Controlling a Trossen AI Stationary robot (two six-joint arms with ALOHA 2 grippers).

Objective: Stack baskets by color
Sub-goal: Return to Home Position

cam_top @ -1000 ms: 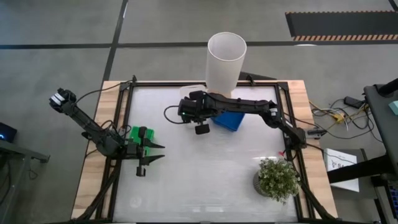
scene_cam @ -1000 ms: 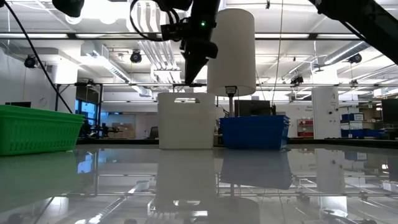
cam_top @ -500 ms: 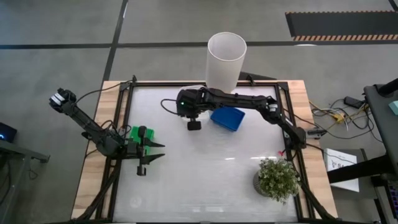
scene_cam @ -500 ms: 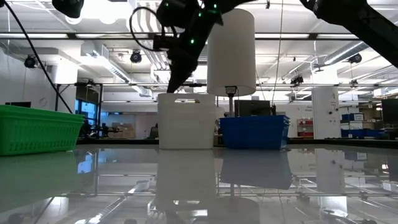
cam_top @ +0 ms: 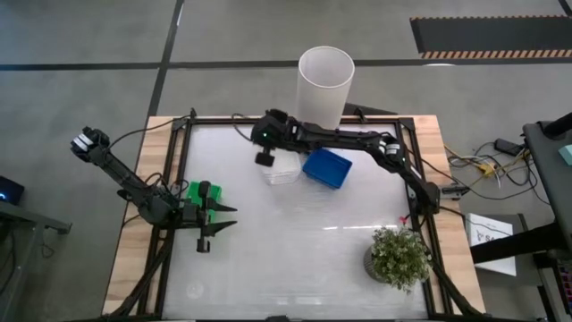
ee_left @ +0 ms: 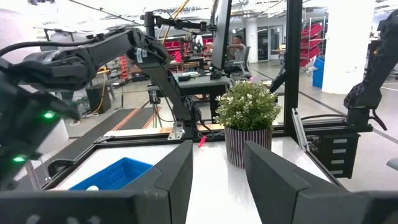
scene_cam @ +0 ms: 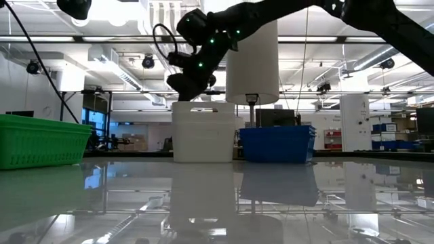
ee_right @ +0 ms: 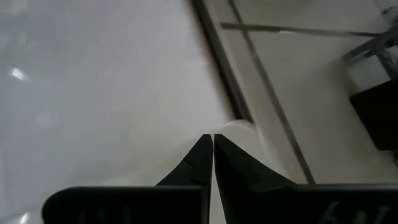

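A white basket (cam_top: 284, 172) stands on the table at the far middle, with a blue basket (cam_top: 327, 169) just to its right. A green basket (cam_top: 195, 191) sits at the left. My right gripper (cam_top: 264, 154) hangs shut just over the white basket's (scene_cam: 203, 132) far-left top, slanting down, with nothing between its fingers (ee_right: 211, 138). I cannot tell whether it touches the basket corner (ee_right: 249, 142) below it. My left gripper (ee_left: 217, 186) waits open and level above the green basket (scene_cam: 41, 141).
A tall white cylinder (cam_top: 324, 85) stands at the far edge behind the baskets. A potted plant (cam_top: 399, 256) is at the near right. The table's middle and near left lie bare. A black frame (cam_top: 183, 170) runs along the table's sides.
My right gripper has moved toward the table's left and far edge and a little down. It has tipped from pointing straight down to a slant. It now hangs over the white basket's far-left corner, and only the basket's near part shows from above. The baskets have stayed put.
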